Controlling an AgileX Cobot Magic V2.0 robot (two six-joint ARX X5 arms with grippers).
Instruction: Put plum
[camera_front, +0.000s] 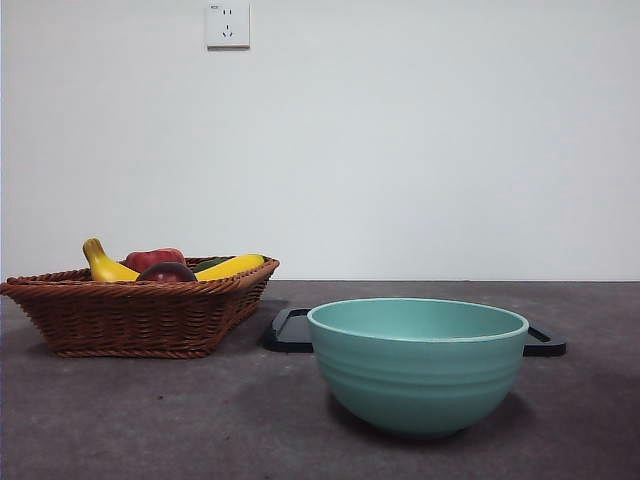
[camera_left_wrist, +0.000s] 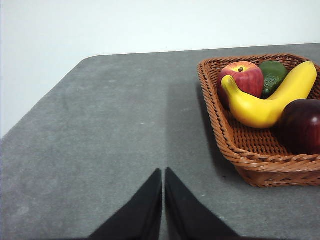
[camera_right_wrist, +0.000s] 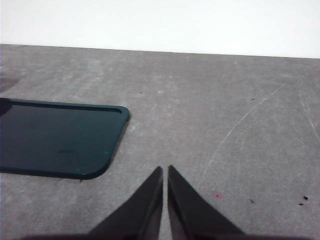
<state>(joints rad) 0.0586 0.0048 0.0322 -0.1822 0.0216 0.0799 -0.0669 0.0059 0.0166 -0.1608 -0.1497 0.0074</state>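
The dark maroon plum lies in the wicker basket at the left of the table; it also shows in the left wrist view, beside a banana. My left gripper is shut and empty, over bare table beside the basket, apart from it. My right gripper is shut and empty, over bare table next to a dark tray. Neither arm shows in the front view.
A teal bowl stands at front centre, with the dark tray behind it. The basket also holds a red apple, a green fruit and a banana. A wall stands behind the table.
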